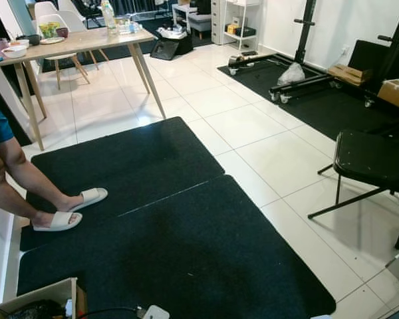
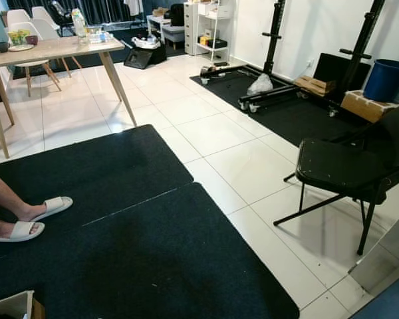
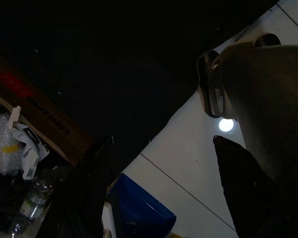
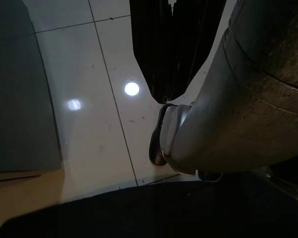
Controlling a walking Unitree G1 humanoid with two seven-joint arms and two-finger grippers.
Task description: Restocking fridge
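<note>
Looking forward and down, the head camera takes in a wide black floor mat [image 1: 166, 232] laid over glossy white tiles [image 1: 246, 126] — no fridge stands among these things, so the robot is, I judge, between stations and not yet handling stock. At the mat's near left corner sits an open brown cardboard box [image 1: 36, 299], likely the supply to be put away; the left wrist view looks down beside its wall and picks out a clear plastic bottle [image 3: 32, 201] and crumpled wrapping inside. A pale wooden table [image 1: 80, 43] with bowls and bottles stands well back on the left. A black folding chair [image 1: 372, 163] waits on the tiles to the right, apart from the mat. A person's legs in white slippers [image 1: 70, 209] rest on the mat's left edge, clear of the robot's likely path.

Both arms hang idle at the robot's sides. The left gripper [image 3: 164, 193] has its dark fingers spread apart, holding nothing; whether the right gripper's jaws are apart or together, I cannot tell.
</note>
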